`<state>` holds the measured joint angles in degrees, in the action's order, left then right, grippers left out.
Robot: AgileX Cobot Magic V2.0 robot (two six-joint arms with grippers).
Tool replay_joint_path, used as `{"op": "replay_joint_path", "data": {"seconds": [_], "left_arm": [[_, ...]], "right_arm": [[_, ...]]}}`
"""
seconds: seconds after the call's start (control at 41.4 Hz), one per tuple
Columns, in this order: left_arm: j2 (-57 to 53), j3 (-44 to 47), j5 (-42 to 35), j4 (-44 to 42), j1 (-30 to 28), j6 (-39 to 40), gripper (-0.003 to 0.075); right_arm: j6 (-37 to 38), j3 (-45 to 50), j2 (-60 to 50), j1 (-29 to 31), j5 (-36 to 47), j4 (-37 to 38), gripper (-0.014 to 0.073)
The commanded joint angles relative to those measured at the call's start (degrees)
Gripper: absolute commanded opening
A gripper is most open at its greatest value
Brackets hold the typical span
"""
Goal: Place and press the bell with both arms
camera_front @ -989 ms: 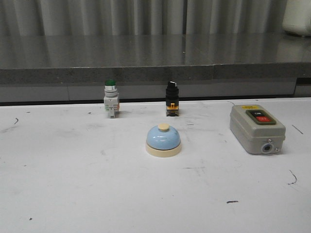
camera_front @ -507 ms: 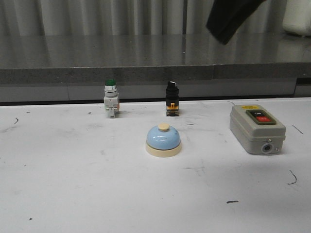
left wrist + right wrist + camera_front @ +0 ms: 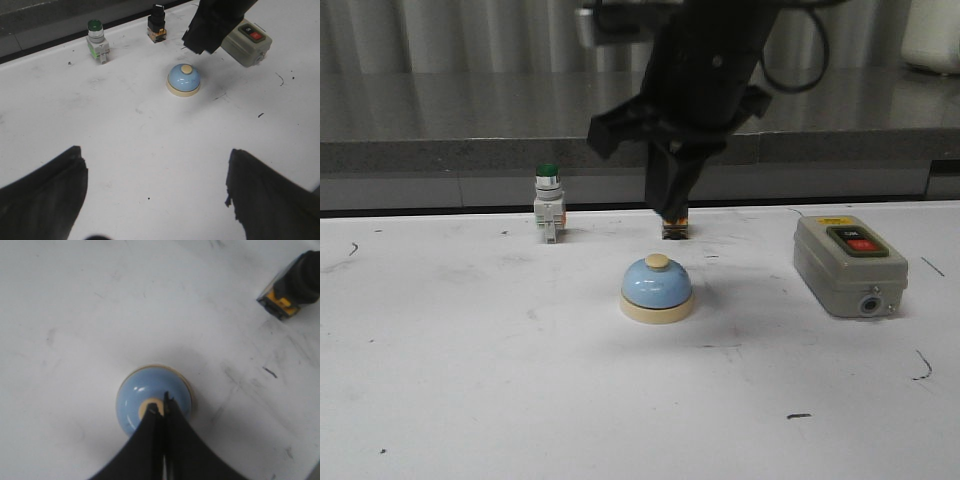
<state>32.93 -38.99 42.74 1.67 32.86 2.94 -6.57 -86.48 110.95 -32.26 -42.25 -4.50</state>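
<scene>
Hovering with jaws pressed together and empty, the right gripper [image 3: 162,407] hangs over the bell [image 3: 657,289] mid-table — rigid, smooth-domed, probably slippery, best pressed at the knob [image 3: 658,262] — left gripper [image 3: 155,192] spread wide, empty.

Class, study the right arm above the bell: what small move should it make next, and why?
Probably a short, straight descent. The right gripper has its jaws shut and sits directly over the cream knob of the bell, but the front view shows a gap between them. The left gripper hangs open, well away, so the press likely falls to the right.
</scene>
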Motion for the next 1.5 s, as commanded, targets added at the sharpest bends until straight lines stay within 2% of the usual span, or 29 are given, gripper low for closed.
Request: {"op": "replay_joint_path", "data": {"seconds": [0.0, 0.145, 0.386, 0.676, 1.11, 1.472], "left_arm": [[0.12, -1.57, -3.89, 0.51, -0.11, 0.48, 0.0554], [0.12, -1.57, -3.89, 0.51, -0.11, 0.48, 0.0554], [0.12, -1.57, -3.89, 0.62, -0.11, 0.48, 0.0554], [0.12, -1.57, -3.89, 0.62, -0.11, 0.48, 0.0554], [0.12, -1.57, -3.89, 0.62, -0.11, 0.48, 0.0554], [0.12, -1.57, -3.89, 0.62, -0.11, 0.48, 0.0554]], "right_arm": [[-0.32, -2.09, 0.91, -0.03, 4.18, -0.22, -0.0068], [-0.32, -3.68, 1.50, -0.03, 3.30, 0.04, -0.0068], [-0.32, -1.50, -10.92, 0.24, 1.32, 0.04, -0.0068], [-0.32, 12.72, -31.54, 2.94, 1.68, 0.04, -0.0068], [1.57, 34.58, -62.02, 3.12, 0.74, 0.04, -0.0068], [1.57, 43.69, -79.10, 3.12, -5.95, 1.24, -0.0068]]}}
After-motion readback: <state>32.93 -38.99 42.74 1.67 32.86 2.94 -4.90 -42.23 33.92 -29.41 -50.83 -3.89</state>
